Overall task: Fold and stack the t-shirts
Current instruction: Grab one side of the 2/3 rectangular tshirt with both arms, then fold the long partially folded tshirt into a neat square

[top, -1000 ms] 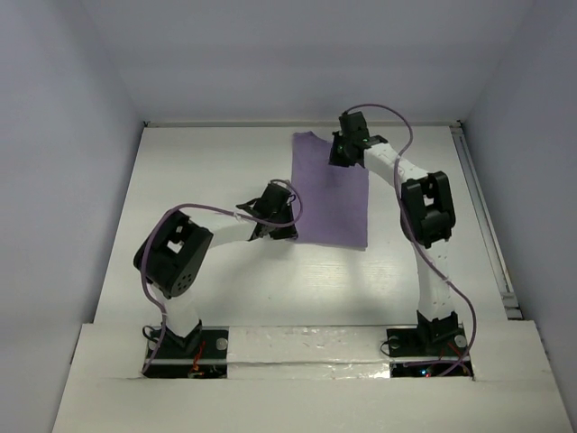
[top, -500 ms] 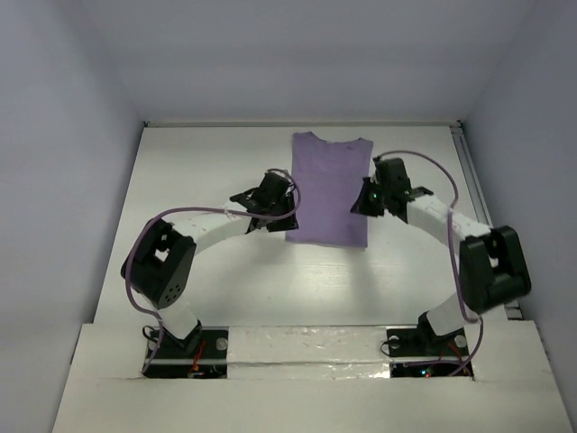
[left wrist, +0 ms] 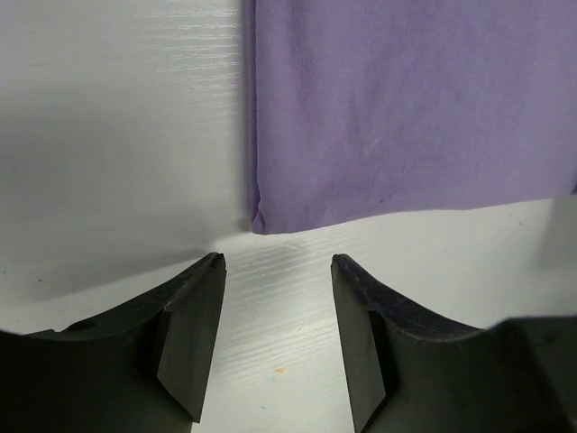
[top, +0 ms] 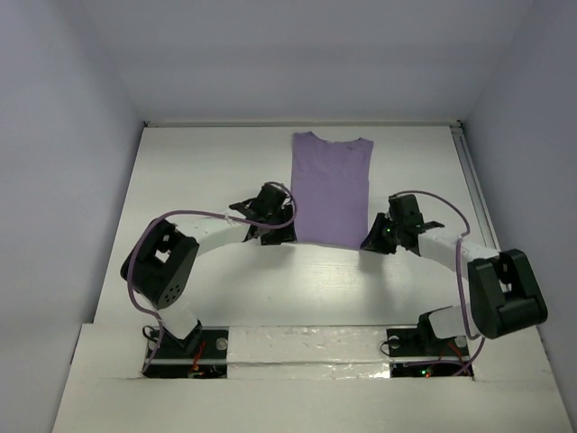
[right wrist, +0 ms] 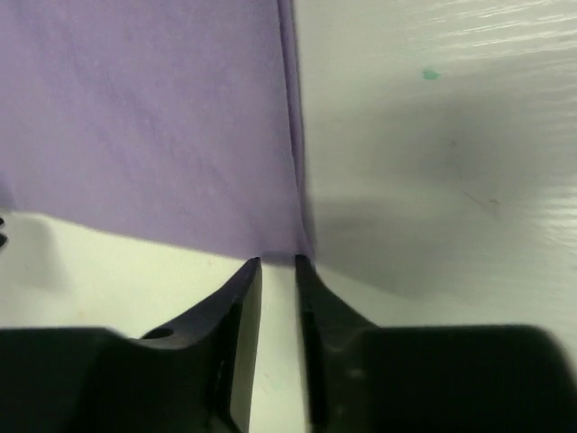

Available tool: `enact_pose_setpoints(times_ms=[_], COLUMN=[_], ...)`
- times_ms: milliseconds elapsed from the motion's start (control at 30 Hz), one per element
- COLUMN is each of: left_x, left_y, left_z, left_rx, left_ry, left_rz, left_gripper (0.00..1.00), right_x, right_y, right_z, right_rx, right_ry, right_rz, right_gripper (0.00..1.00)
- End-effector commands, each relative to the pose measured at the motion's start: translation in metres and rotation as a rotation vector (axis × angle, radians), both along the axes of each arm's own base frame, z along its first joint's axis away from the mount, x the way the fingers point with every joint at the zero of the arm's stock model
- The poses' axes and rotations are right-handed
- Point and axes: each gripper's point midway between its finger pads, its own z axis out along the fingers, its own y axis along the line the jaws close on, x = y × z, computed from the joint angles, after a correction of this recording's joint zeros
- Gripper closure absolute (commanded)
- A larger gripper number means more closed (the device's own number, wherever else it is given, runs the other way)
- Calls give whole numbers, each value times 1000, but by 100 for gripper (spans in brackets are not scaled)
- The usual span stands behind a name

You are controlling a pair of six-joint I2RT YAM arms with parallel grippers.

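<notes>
The lavender t-shirt (top: 332,189) lies flat on the white table as a long narrow rectangle, collar end far and hem end near. My left gripper (top: 280,236) sits just off its near-left corner, jaws open, only bare table between them. In the left wrist view the t-shirt (left wrist: 406,108) ends just ahead of the left gripper (left wrist: 278,262). My right gripper (top: 373,240) is at the near-right corner. Seen from the right wrist, the right gripper (right wrist: 278,262) is open by a narrow gap with nothing in it, its tips right at the t-shirt (right wrist: 153,117) corner.
The white table (top: 198,180) is walled on the left, back and right, with a rail (top: 482,216) along the right side. Purple cables loop over both arms.
My right arm swung from the shirt's far collar end back to its near-right corner. Both grippers went from shut to open and let go of the cloth, which lies about as wide as before.
</notes>
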Motion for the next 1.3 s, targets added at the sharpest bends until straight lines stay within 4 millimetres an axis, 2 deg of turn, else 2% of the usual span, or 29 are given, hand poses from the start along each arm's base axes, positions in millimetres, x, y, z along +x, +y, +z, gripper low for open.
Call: enact_pose_setpoints(times_ms=[0,33,67,100,167,200,367,500,700,833,867,900,1000,1033,1067,1100,1133,1200,1233,1267], left_x=[7,7,8,8,7,9,8,10,12,14,15,14,10,6,-1,-14,-22,-40,-45,-53], left_y=[-7,-7,-8,-8,-8,-9,-7,-5,-4,-1,0,1,4,6,9,7,9,14,14,16], left_z=[4,4,2,0,-7,-9,-16,-17,-17,-13,-11,-11,-6,-5,-1,0,3,22,31,46], left_rx=[-29,-34,-40,-40,-35,-35,-18,-2,7,21,25,28,34,35,35,36,44,36,29,19], left_ry=[-30,-30,-33,-29,-15,-15,-4,-10,-9,-29,-36,-35,-36,-29,-11,15,27,30,26,19], left_rz=[21,26,29,33,35,37,45,52,55,60,59,57,41,39,33,15,8,-6,-6,-13], left_gripper=[52,52,52,53,54,57,66,68,84,100,100,100,100,100,100,100,100,100,100,100], right_x=[-1,-7,-8,-12,-20,-24,-22,-21,-22,-25,-25,-23,-29,-38,-42,-51,-68,-78,-90,-92], right_y=[-15,-19,-23,-23,-22,-17,-10,-8,-5,-8,-8,-8,-10,-12,-11,-7,-4,-2,-2,2], right_z=[24,24,23,18,5,-2,-12,-17,-21,-20,-19,-15,-9,-10,-1,2,3,27,32,49], right_rx=[-53,-68,-81,-83,-76,-52,-16,-12,9,2,-2,-3,-15,-21,-7,13,13,42,63,106], right_ry=[-73,-60,-62,-46,9,36,57,65,78,69,64,47,41,69,56,65,105,65,100,59], right_rz=[-38,-48,-59,-62,-59,-53,-47,-45,-51,-57,-55,-51,-26,-16,-9,14,29,40,26,30], right_gripper=[69,48,42,38,38,39,48,55,74,88,97,100,100,100,100,100,100,100,100,100])
